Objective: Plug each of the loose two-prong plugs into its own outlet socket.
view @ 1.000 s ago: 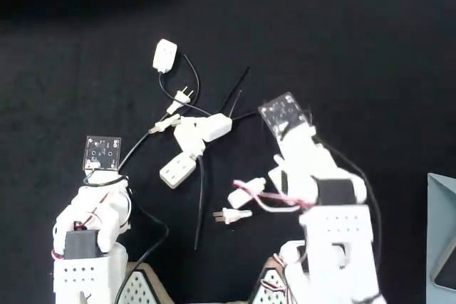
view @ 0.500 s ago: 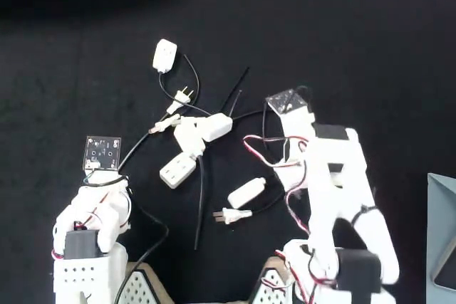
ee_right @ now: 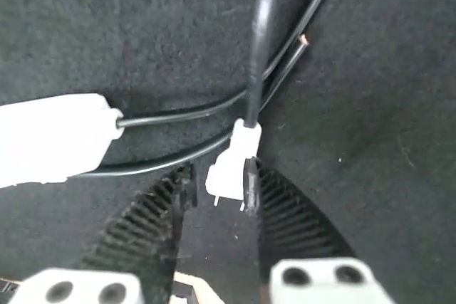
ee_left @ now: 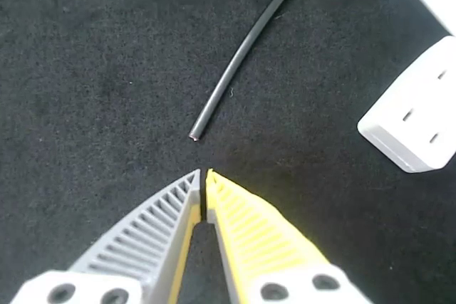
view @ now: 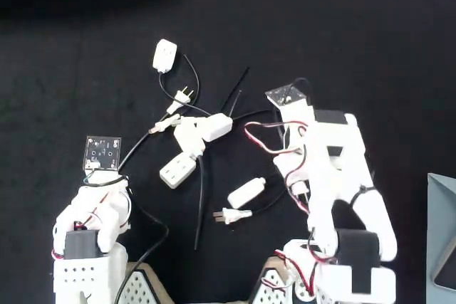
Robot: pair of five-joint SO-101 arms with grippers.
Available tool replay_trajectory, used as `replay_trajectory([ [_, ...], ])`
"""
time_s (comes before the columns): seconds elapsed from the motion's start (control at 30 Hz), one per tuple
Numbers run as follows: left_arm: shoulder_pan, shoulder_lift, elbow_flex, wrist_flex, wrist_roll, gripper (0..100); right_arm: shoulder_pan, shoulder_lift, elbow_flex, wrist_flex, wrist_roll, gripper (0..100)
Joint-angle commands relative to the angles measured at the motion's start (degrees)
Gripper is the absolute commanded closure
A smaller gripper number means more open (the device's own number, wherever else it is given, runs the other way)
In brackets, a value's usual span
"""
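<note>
In the right wrist view a white two-prong plug on a thick black cable lies between the fingers of my open right gripper, close to one finger and apart from the other. A white socket body with a thin cable lies beside it. From above, the right arm covers its gripper. My left gripper is shut and empty, just short of a bare cable end, with a slotted white socket off to the side. More plugs and sockets lie mid-table.
A cluster of white socket blocks and crossing black cables sits between the arms. A white oblong piece lies near the right arm. A grey box edge stands at the far right. The black table extends behind.
The right arm has lowered its gripper a little and turned it. The white oblong piece near it has not moved. The left arm has stayed still.
</note>
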Motion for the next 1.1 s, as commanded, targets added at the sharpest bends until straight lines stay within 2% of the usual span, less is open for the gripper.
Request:
replay_trajectory([
  [0.0,-1.8,-0.18,1.01,0.35,0.0,97,1.14,1.71,-2.86,0.62,-0.53,88.4],
  [0.27,-3.74,-0.18,1.01,0.18,0.09,97,4.31,2.68,-3.03,0.79,-0.7,88.4],
  [0.53,-3.74,-0.18,1.01,0.18,0.09,97,5.98,2.77,-5.49,7.47,-0.35,88.4],
  [0.7,-3.74,-0.18,1.01,0.18,0.09,97,6.33,3.21,-5.32,3.08,-0.62,88.4],
  [1.07,-3.74,-0.18,1.01,0.18,0.09,97,6.07,3.3,-3.47,2.64,-0.79,88.5],
])
